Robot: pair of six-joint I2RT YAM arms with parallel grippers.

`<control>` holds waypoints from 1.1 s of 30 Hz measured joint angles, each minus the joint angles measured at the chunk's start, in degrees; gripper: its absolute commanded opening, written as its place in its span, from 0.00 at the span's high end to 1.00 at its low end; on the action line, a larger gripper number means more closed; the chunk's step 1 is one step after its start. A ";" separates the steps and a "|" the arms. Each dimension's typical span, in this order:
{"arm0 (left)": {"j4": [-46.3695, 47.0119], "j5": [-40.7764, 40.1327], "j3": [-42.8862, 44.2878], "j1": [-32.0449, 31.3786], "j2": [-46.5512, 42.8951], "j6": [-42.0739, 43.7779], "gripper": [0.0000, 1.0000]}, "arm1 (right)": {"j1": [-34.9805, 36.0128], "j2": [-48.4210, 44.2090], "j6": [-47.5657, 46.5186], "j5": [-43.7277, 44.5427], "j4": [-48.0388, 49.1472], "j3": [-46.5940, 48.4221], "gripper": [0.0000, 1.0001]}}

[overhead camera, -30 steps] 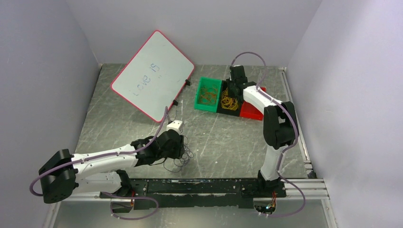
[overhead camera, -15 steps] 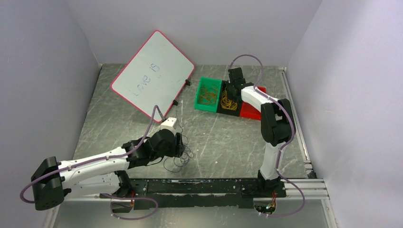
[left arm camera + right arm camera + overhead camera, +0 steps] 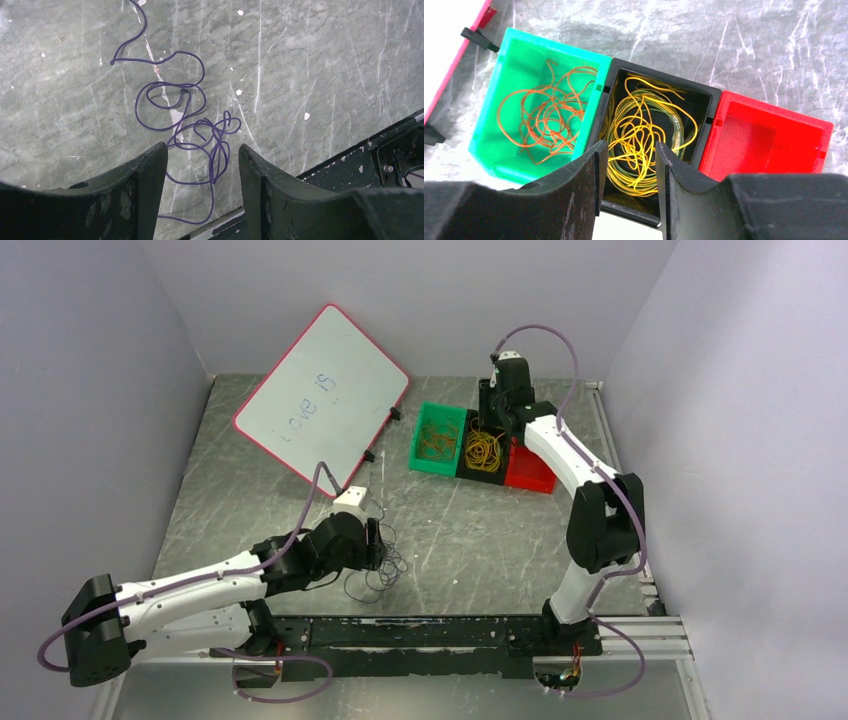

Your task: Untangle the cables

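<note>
Left tool, parted and empty, hangs over purple cable; right tool, likewise, hovers over yellow cables in black bin.

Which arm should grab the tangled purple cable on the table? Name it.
Left. The left gripper hangs open directly above the purple cable; the right gripper is away over the black bin of yellow cables.

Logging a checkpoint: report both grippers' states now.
Left gripper: open, empty, above the purple cable.
Right gripper: open, empty, above the yellow cables.
</note>
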 measured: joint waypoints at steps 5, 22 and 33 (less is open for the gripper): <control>-0.04 -0.24 -0.48 0.02 -1.05 -0.02 0.37 | 0.11 -3.19 -0.15 0.02 -0.90 -0.24 0.55; 1.73 10.56 -4.31 19.52 -12.09 6.95 0.36 | 12.57 -24.92 4.87 1.27 0.07 -14.86 0.50; 1.27 10.84 -4.31 20.59 -16.11 7.23 0.38 | 27.80 -28.50 9.70 -4.68 0.33 -23.08 0.49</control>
